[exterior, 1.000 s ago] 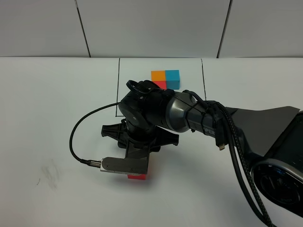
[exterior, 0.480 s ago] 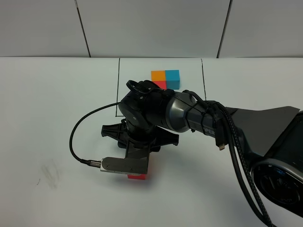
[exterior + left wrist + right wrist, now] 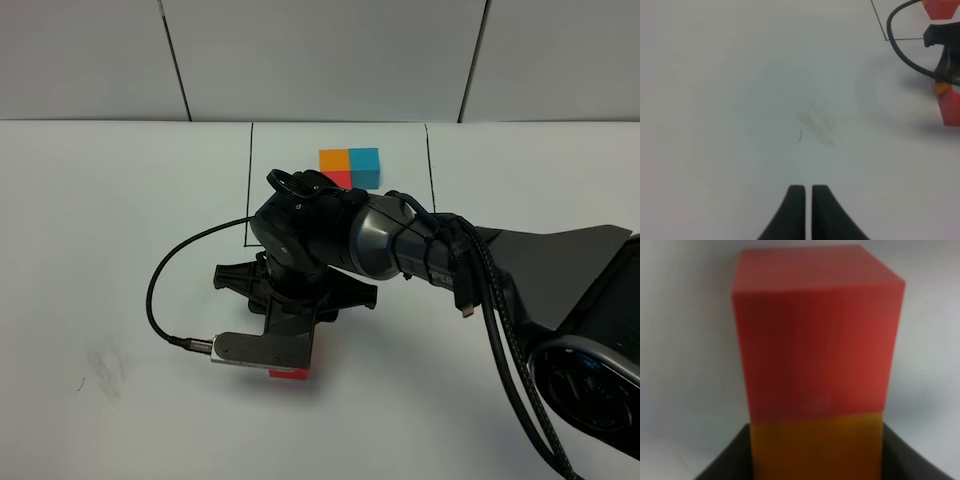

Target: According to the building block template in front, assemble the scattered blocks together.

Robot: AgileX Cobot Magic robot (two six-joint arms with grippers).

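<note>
- While the right arm (image 3: 400, 245) reaches across the middle of the tabletop (image 3: 100, 250), its wrist hangs low over a red block (image 3: 290, 373), and only that block's near edge shows beneath it from the high camera.
- Seen from the right wrist, the right claw (image 3: 816, 432) grips an orange block (image 3: 815, 452), with a dark finger against each side of it.
- The red block touches the orange block's far face, the two flush and in line.
- At the far side of the tabletop lies the building block template (image 3: 350, 167), inside a thin black outline (image 3: 249, 180). Its orange and blue cubes sit side by side, and its red cube, nearer the arm, is partly hidden.
- The left claw (image 3: 808, 190) is closed, fingers together, short of a faint scuff mark (image 3: 815, 122) and well apart from the blocks.
- A black cable (image 3: 900, 45) loops beside the right wrist.
</note>
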